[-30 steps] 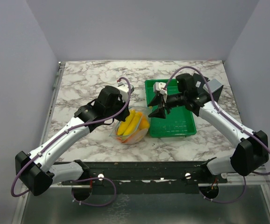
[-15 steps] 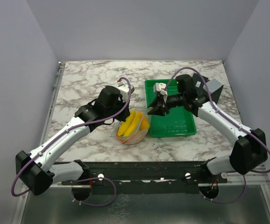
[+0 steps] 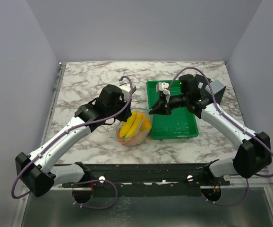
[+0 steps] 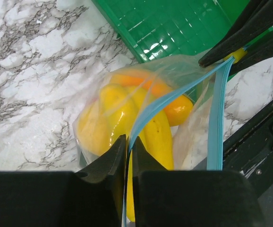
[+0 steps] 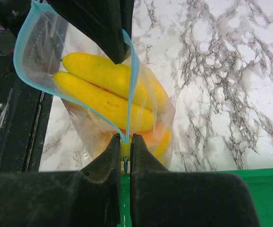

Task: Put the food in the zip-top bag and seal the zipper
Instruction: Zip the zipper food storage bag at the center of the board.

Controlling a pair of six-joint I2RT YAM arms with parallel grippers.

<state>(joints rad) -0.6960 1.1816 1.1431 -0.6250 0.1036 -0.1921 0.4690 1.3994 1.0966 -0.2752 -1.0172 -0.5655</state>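
The zip-top bag (image 3: 135, 128) stands on the marble between the arms, and the food (image 4: 151, 137) inside it is several yellow fruits and an orange one (image 4: 179, 109). Its mouth gapes. My left gripper (image 4: 128, 140) is shut on the blue zipper (image 4: 217, 118) strip at the bag's left end (image 3: 125, 115). At the other end, by the tray, my right gripper (image 5: 126, 138) is shut on the zipper's (image 5: 134, 75) yellow end piece, also visible from above (image 3: 151, 109). The yellow fruits (image 5: 98, 94) show through the bag in the right wrist view.
A green tray (image 3: 174, 124) lies right of the bag, under the right gripper; its grid floor (image 4: 174, 23) shows bare. The table's dark front rail (image 4: 264, 137) runs just beyond the bag. Marble table (image 3: 89, 80) extends left and back.
The right gripper has stayed at the bag's mouth and shut on the zipper's end. The left arm has stayed at the bag.
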